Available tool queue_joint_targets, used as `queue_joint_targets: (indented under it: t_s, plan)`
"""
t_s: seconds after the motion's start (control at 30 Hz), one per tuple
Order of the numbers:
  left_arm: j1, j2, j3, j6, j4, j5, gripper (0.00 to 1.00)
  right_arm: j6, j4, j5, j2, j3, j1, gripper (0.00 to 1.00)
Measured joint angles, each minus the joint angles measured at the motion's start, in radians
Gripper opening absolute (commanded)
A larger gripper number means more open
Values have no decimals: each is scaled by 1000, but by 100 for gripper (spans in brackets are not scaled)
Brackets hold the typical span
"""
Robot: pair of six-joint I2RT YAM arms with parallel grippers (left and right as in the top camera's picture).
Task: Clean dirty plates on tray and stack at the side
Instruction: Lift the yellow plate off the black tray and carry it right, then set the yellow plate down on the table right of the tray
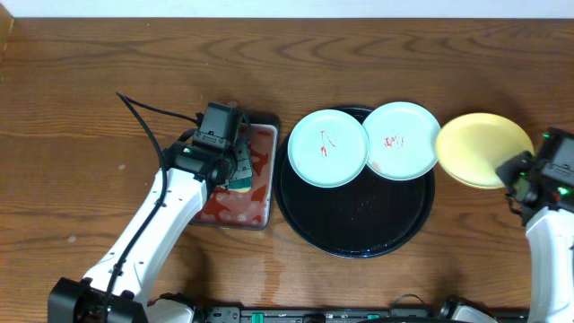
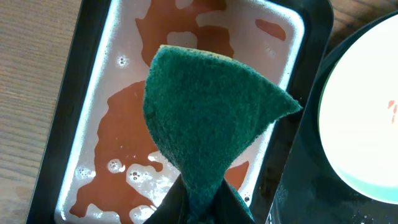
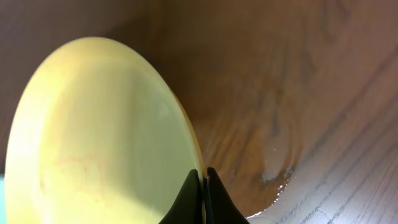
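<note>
The brown wooden table [image 1: 90, 81] carries everything. At its middle sits the round black tray [image 1: 354, 224], its near half bare and glossy. Left of it, just beside its rim, lies a smaller rectangular metal tray [image 2: 93, 93] with pools of red liquid and some foam.

Two mint-green plates lie side by side on the far part of the black tray, their edges meeting. The left plate [image 1: 328, 148] and the right plate [image 1: 402, 141] each carry a red squiggle, and the right one reaches over the tray's back rim.

The yellow plate [image 1: 484, 148] is off the tray, to its right, with its edge near the right green plate. The right tool [image 3: 203, 193] is clenched on its rim, and the plate looks tilted above a wet patch on the table.

The left tool [image 2: 199, 202] hangs over the metal tray, grasping a green sponge [image 2: 211, 118] by its upper end.
</note>
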State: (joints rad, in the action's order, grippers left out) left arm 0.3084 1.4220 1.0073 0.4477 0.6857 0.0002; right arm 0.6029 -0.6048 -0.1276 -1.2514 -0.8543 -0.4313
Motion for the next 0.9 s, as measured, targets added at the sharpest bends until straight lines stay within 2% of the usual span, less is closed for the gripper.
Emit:
queue_joint_targets:
  t_s: [0.13, 0.27, 0.53, 0.63, 0.9]
  plan:
    - [0, 0, 0, 0, 0, 0, 8, 47, -5, 51, -75, 0, -131, 1]
    - [0, 0, 0, 0, -1, 0, 8, 71, 0, 73, -157, 0, -198, 1]
    - [0, 0, 0, 0, 0, 0, 8, 35, 91, 167, -304, 0, -195, 2]
    - [0, 0, 0, 0, 0, 0, 8, -2, 101, 206, -337, 0, -177, 25]
    - [0, 0, 0, 0, 0, 0, 8, -136, 203, 401, -339, -1, -146, 39]
